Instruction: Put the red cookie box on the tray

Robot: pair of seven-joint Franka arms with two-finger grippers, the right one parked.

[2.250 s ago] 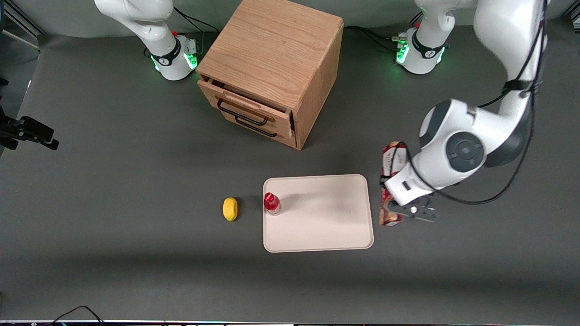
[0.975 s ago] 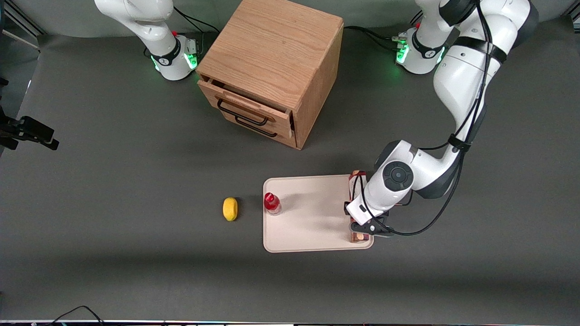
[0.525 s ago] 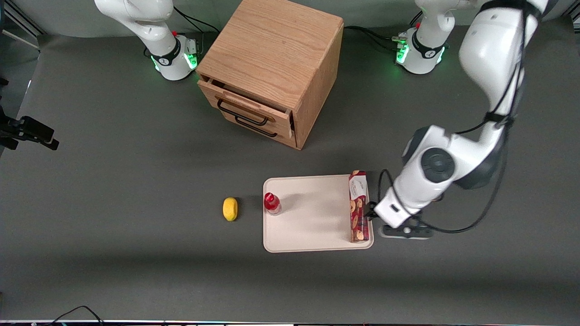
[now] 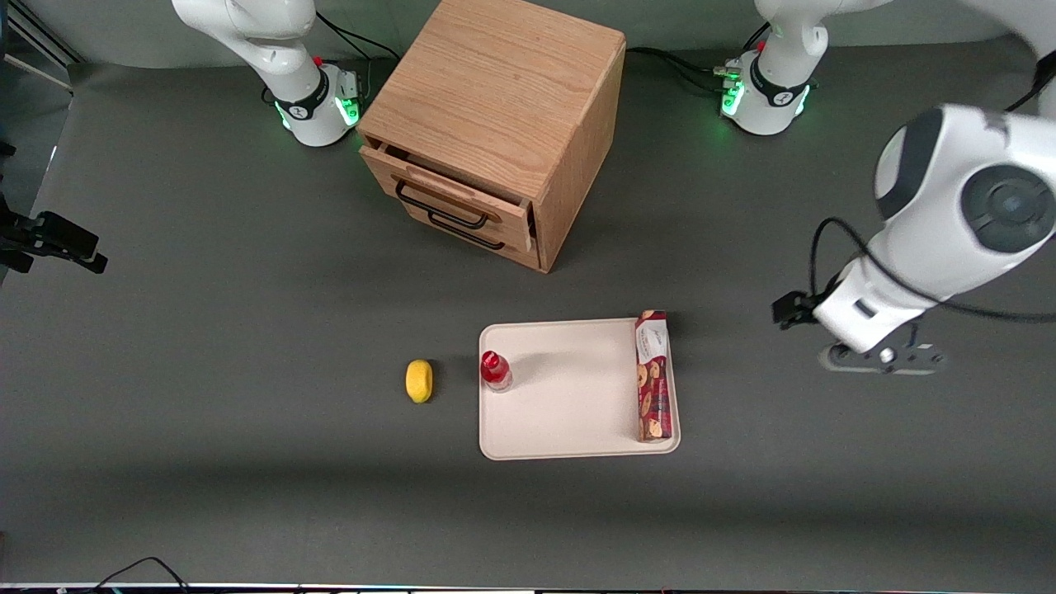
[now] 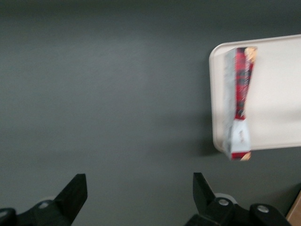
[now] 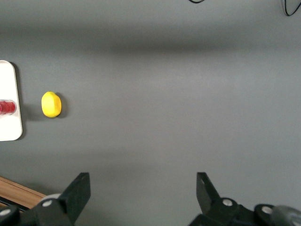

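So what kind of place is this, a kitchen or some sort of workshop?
Most likely a robot test lab, not a kitchen. White robot arms are bolted to a dark grey table; the working arm's open hand hangs over it, clear of a long dark-red cookie box on a cream-white tray.

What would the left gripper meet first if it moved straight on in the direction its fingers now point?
Probably only the bare table. The left gripper is open and points down at dark mat, apart from the tray and the red cookie box lying on it. Its height above the table is unclear.
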